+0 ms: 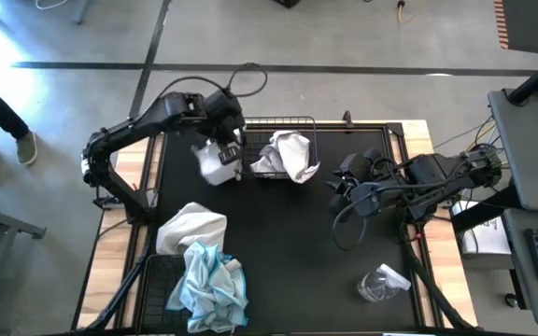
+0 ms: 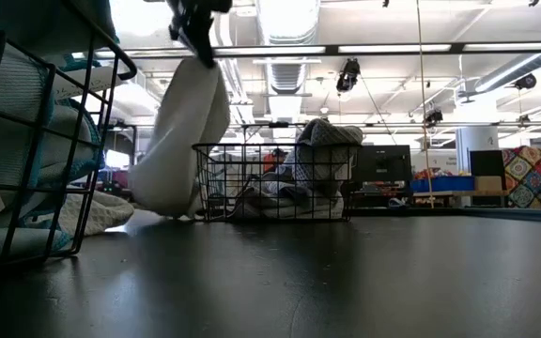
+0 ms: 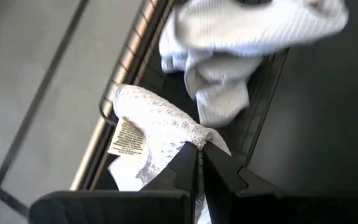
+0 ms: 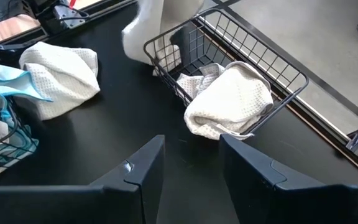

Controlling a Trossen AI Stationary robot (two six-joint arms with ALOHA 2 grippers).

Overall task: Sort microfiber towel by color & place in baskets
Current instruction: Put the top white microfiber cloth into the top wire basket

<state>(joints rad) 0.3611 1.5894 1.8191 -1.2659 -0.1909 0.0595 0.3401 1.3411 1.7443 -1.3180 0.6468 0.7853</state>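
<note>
My left gripper [image 1: 230,149] [image 3: 199,155] is shut on a white towel [image 1: 216,163] [image 2: 181,131] just left of the far wire basket [image 1: 278,124] [image 2: 270,183]. Inside that basket lies another white towel [image 1: 292,154] [image 4: 229,99], draped over its rim. A third white towel [image 1: 192,227] [image 4: 61,78] lies crumpled on the black mat. Light blue towels [image 1: 211,285] fill the near-left basket [image 1: 157,280] [image 2: 36,141]. My right gripper [image 1: 339,182] [image 4: 191,168] waits open over the mat, right of the far basket. My left gripper pinches a bunched fold of the white towel [image 3: 194,138] between its two fingers, coming from above and pointing down. The towel hangs slack below the fingers [image 2: 195,42], its label [image 3: 128,138] showing. Whether its lower end [image 2: 158,208] touches the mat I cannot tell.
A small clear plastic jar with a white lid lies on the mat near the right front. The black mat [image 1: 325,252] has a white towel on it between the two baskets. Wooden table strips [image 1: 115,243] flank the mat. A person's leg and shoe [image 1: 7,131] show on the floor at far left.
</note>
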